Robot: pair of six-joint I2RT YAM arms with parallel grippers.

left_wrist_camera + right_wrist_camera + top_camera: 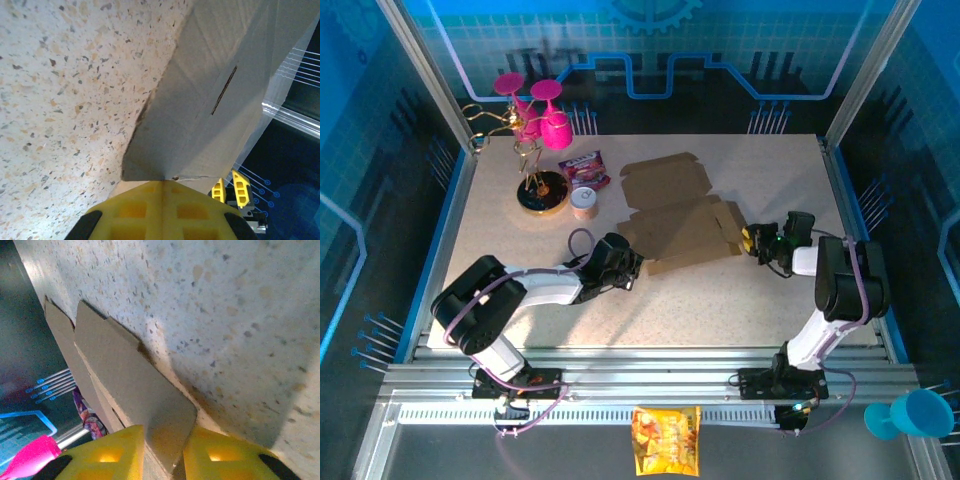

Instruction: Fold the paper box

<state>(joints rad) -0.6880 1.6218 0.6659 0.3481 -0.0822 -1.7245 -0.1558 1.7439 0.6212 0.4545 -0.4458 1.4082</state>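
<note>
Paper box (pixel 685 232) lies mid-worktop (pixel 720 310), a die-cut sheet, mostly flat, flaps sticking out on several sides. My left claw (pixel 626 264) is at its near-left corner. My right claw (pixel 752 240) is at its right-hand edge, by the small side flaps.

Left wrist view: left claw (pixel 162 186) has fingers together, seam closed, tips butting the box (pixel 200 100) edge. That panel is tilted up off the speckled surface, with shadow under its edge and a narrow slot cut in it. Can't tell whether any card is nipped at the tips.

Right wrist view: right claw (pixel 164 445) is closing on a round-cornered flap (pixel 135 385) of the box, one yellow finger each side. The flap stands up off the worktop (pixel 240 315), and another flap shows behind it.

Open room: bare worktop on the near side between box and arm bases. There is also a bare strip right of the box out to the worktop's right edge, and the far-right corner.

The far-left is crowded: gold stand with pink goblets (pixel 535 115), purple snack pouch (pixel 583 166), small round tub (pixel 584 201). Pouch and tub sit near the box's left edge, apart from it.

Yellow snack bag (pixel 666 440) lies on the near rail, and a teal goblet (pixel 910 413) sits near-right beyond the frame.
</note>
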